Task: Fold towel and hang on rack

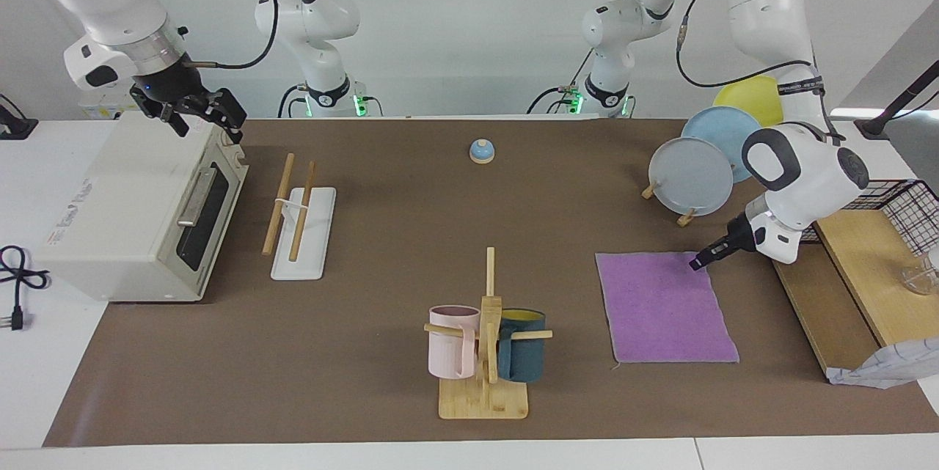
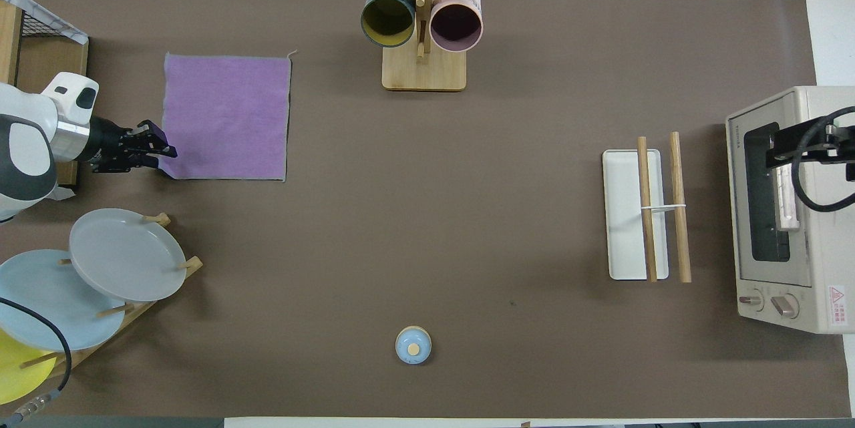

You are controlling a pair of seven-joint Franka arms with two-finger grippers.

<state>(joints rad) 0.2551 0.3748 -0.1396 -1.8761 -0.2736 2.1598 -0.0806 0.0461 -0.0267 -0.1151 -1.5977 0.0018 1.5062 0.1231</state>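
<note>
The towel [image 1: 664, 305] lies flat on the brown mat, purple face up, toward the left arm's end of the table; it also shows in the overhead view [image 2: 227, 117]. My left gripper [image 1: 695, 262] is low at the towel's corner nearest the robots, at the left arm's end, and shows in the overhead view [image 2: 163, 146] too. The rack [image 1: 302, 235], two light-wood rails on a white base, stands toward the right arm's end, beside the oven, and is bare in both views [image 2: 624, 214]. My right gripper [image 1: 205, 120] is open and empty, up over the oven's top.
A toaster oven [image 1: 139, 206] stands at the right arm's end. A mug tree [image 1: 486, 345] with pink and teal mugs is mid-table, farther from the robots. A plate stand [image 1: 693, 177] with plates is nearer the robots than the towel. A small bell [image 1: 482, 152] sits near the robots. A wire basket [image 1: 910, 210] stands on a wooden board.
</note>
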